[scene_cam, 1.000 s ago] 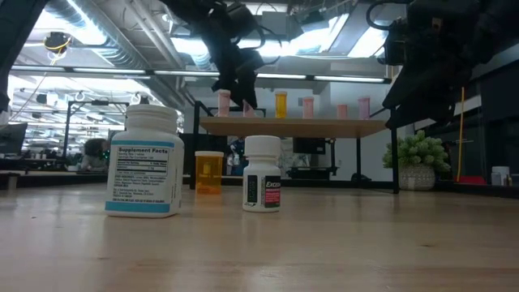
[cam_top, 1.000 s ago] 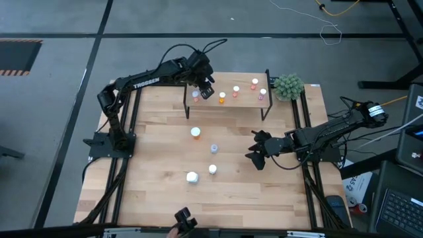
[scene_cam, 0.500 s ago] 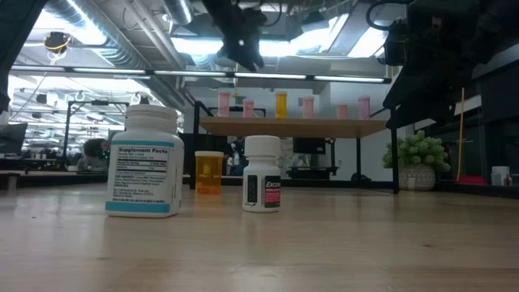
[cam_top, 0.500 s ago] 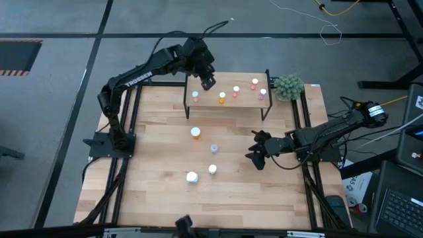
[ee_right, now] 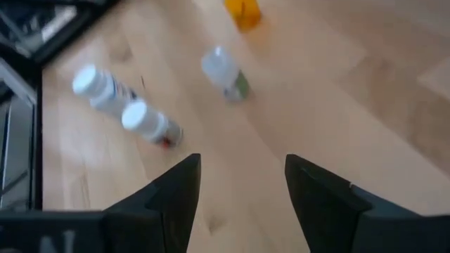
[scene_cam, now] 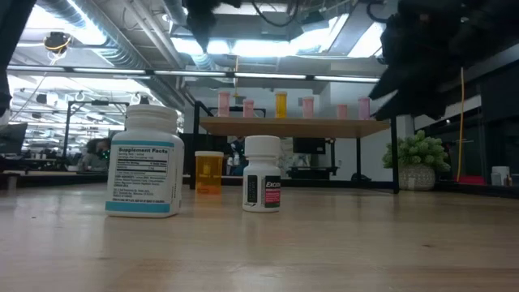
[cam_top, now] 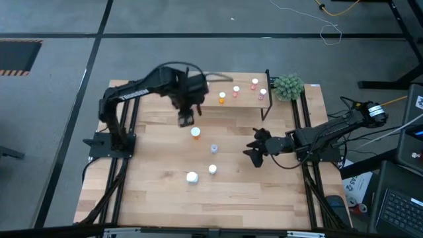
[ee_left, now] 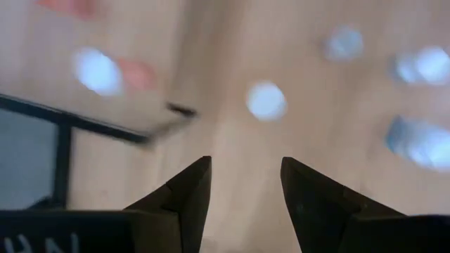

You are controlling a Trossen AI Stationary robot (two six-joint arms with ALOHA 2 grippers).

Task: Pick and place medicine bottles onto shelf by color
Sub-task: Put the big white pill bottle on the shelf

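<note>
The shelf (cam_top: 231,94) stands at the table's far side and carries several pink bottles and one orange bottle (scene_cam: 280,105) in a row. On the table stand an orange bottle (cam_top: 195,132), a clear bluish bottle (cam_top: 213,149), a small white bottle (cam_top: 212,169) and a large white bottle (cam_top: 192,177). My left gripper (cam_top: 186,119) is open and empty, in the air just off the shelf's near left corner, beside the orange bottle. Its open fingers show in the left wrist view (ee_left: 242,183). My right gripper (cam_top: 254,149) is open and empty, right of the clear bottle (ee_right: 223,72).
A green plant (cam_top: 289,86) stands at the far right corner, beside the shelf. Bare tabletop lies near the front edge (cam_top: 198,205) and at the left. Black frame rails run along both sides of the table.
My left gripper has risen from the left end of the shelf, where a pink bottle stays standing. It has then come toward the table's near edge, off the shelf and over the table beside the orange bottle.
</note>
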